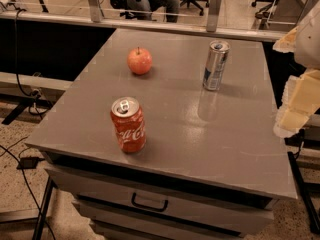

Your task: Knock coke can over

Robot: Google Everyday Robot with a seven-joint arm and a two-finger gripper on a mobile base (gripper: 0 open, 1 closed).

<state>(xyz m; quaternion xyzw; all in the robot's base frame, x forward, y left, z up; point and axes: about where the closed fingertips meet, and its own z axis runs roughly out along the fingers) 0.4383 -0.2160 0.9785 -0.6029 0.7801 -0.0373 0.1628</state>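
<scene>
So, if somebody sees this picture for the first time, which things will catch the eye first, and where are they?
The red coke can stands upright near the front left of the grey table. A red apple sits toward the back, and a slim silver-and-blue can stands upright at the back right. The pale tool hangs at the right edge of the view, apart from all three.

Your arm (310, 34) enters at the right edge of the view, pale and close to the camera. Below it, your hand (299, 103) hangs just off the right side of the surface (200, 134).
</scene>
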